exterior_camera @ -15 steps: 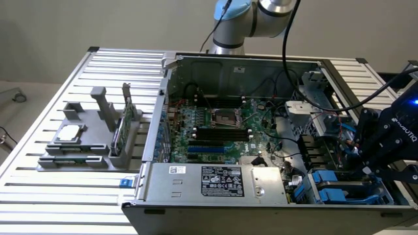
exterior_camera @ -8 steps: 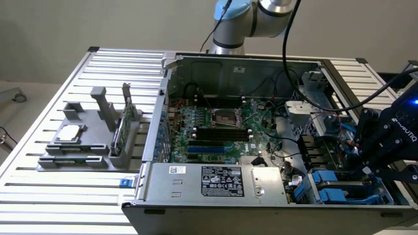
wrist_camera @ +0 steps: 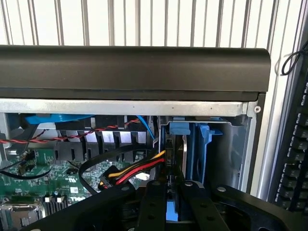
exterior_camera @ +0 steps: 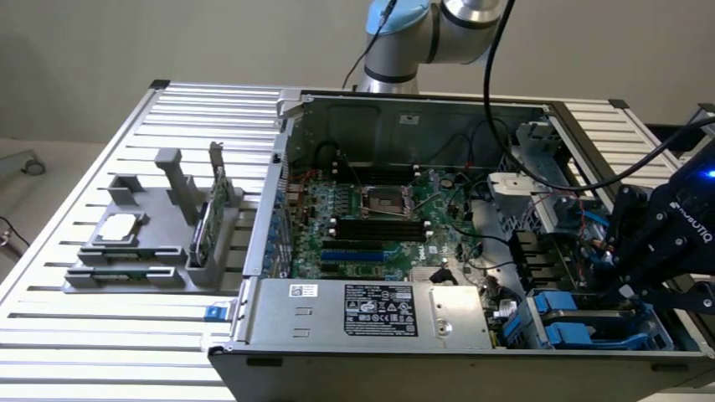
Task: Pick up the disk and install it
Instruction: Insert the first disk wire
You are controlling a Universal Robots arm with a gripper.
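**In the drive bay corner: gripper over the blue-railed disk**

At the exterior view's right end of the open computer case [exterior_camera: 335,109], the gripper [exterior_camera: 642,280] hangs low over the drive bay, just above the blue plastic rails [exterior_camera: 564,314] in the case's near corner. The disk [wrist_camera: 180,159] stands on edge in that bay, seen from the wrist view as a thin dark slab between blue rails, directly ahead of the gripper [wrist_camera: 175,190] and between its black fingers [wrist_camera: 154,202]. The disk's long axis appears to run down into the bay, in line with the gripper's approach, so the relation that matters is straight ahead and deeper into the slot, not sideways.

The fingers sit close on either side of the disk's edge, but whether they are clamped on it or merely flanking it cannot be told. A bundle of red, yellow and black wires [wrist_camera: 139,171] runs up to the disk's side, just beside the nearer finger. The motherboard [exterior_camera: 369,209] lies well apart, toward the middle of the case, and the grey parts holder [exterior_camera: 146,243] sits on the slatted worktop [exterior_camera: 100,335] outside it.
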